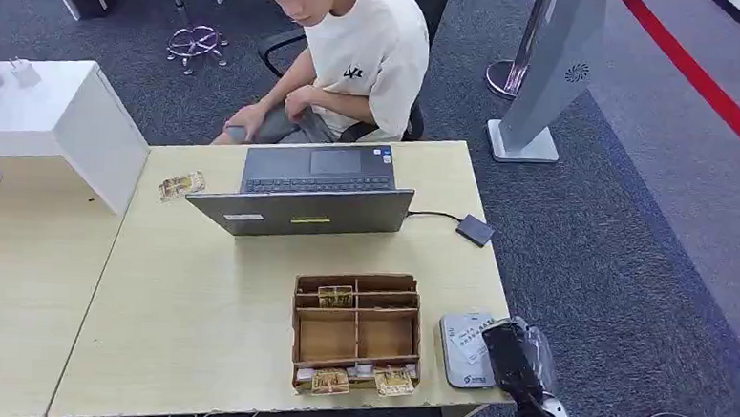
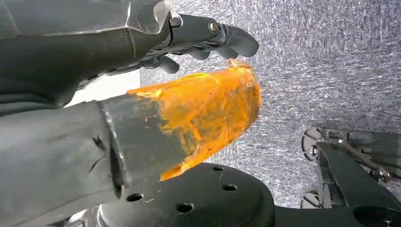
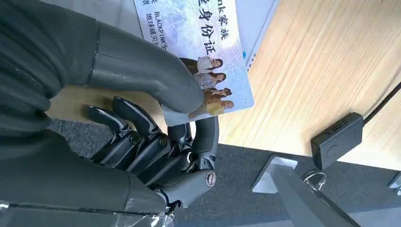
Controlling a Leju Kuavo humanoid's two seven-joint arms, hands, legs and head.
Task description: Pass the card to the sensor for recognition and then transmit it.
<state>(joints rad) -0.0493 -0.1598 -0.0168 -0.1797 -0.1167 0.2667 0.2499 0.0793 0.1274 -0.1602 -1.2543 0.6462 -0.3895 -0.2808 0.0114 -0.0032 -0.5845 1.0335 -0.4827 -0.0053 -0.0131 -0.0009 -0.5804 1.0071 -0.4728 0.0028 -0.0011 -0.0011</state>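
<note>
A pale printed card (image 3: 203,42) with a small group photo is pinched between the thumb and dark fingers of my right hand (image 3: 156,142). In the head view that hand (image 1: 511,361) is at the table's near right corner. It holds the card (image 1: 475,340) flat over the white-grey sensor pad (image 1: 456,358). A strip of the sensor (image 3: 257,19) shows beyond the card's edge. My left hand (image 2: 142,94) hangs over grey carpet, its thumb wrapped in orange tape, with nothing between thumb and fingers.
A cardboard organizer (image 1: 356,334) with several cards stands left of the sensor. Behind it is an open laptop (image 1: 309,198), cabled to a small black box (image 1: 475,230). A person (image 1: 360,50) sits behind the laptop. Loose cards (image 1: 181,186) lie at the far left.
</note>
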